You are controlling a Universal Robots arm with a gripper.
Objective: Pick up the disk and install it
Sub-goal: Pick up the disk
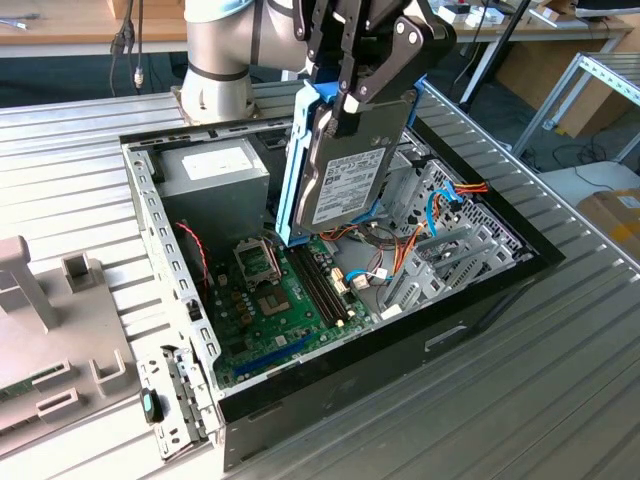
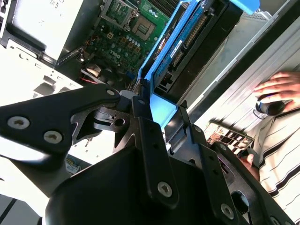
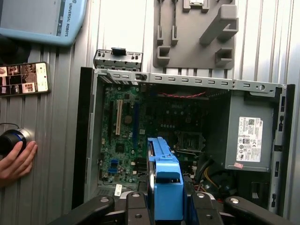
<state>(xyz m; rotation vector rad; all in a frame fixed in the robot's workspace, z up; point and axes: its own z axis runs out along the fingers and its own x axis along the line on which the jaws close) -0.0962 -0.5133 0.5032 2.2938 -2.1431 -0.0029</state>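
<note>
The claw is clenched on the top edge of the disk, holding it upright above the open computer case on the desk. Its lower edge hangs over the motherboard, with open room on both sides.

Ribbed metal bench up front, wooden desks + alu frame behind.
</note>
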